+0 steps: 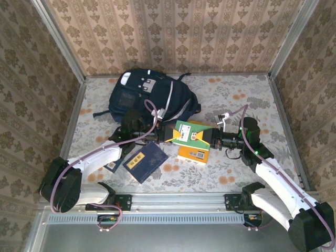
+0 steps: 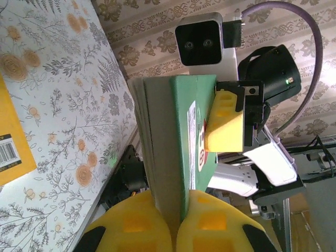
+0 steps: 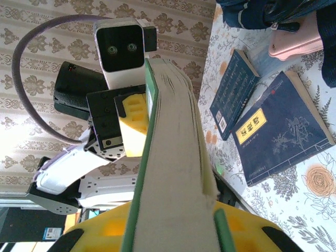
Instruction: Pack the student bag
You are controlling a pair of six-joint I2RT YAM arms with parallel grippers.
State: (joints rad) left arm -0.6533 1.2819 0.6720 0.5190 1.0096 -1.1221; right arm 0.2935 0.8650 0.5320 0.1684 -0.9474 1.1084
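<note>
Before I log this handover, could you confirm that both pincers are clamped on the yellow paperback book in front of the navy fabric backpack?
Not quite: the left pincer and right pincer are clamped on the green-covered book, not the yellow paperback book lying flat beneath it; the top external view shows this.

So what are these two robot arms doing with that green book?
They hold the green book between them: the left gripper is shut on one end, the right gripper on the other. The student bag lies behind them on the table. A yellow book and a navy book lie nearer the arms.
</note>
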